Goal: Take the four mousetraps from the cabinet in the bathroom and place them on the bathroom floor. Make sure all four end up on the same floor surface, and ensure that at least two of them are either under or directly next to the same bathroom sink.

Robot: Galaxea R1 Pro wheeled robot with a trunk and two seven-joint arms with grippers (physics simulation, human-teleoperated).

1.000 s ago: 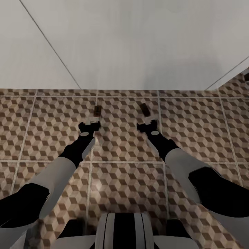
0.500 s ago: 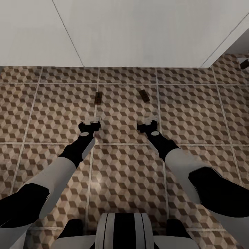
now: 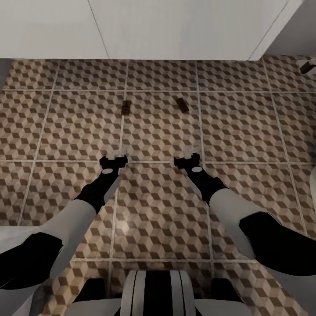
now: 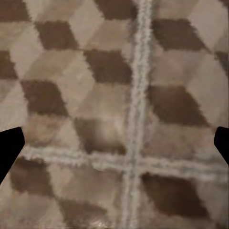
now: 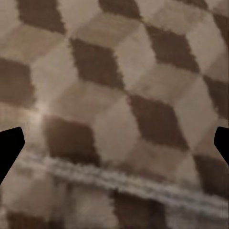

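Presently, both tools are empty.

Left gripper: fingers spread wide, nothing between them. In the left wrist view only the dark tips sit at the frame edges, with a grout crossing of the floor between. It hangs low over a tile joint, pointing forward.

Right gripper: likewise spread wide and holding nothing. Its wrist view gives cube-print tile and one grout line between the tips. It is level with the left one, the two well apart.

Placement, judged: both arms reach forward and down at matching height, a posture that fits a pair of traps having been set down side by side, with the tools now free for another fetch.

Left mousetrap: flat on the floor, on or just beside a grout line, ahead of the left gripper and apart from it.

Right mousetrap: flat on the floor, turned slightly askew, ahead of the right gripper and apart from it. The two traps share the same tiled surface.

White block: long, pale, along the far edge of the tiles beyond both traps; probably the sink, though no tap is visible. The traps lie near its front edge, not under it.

Remaining, judged: two traps not yet accounted for.
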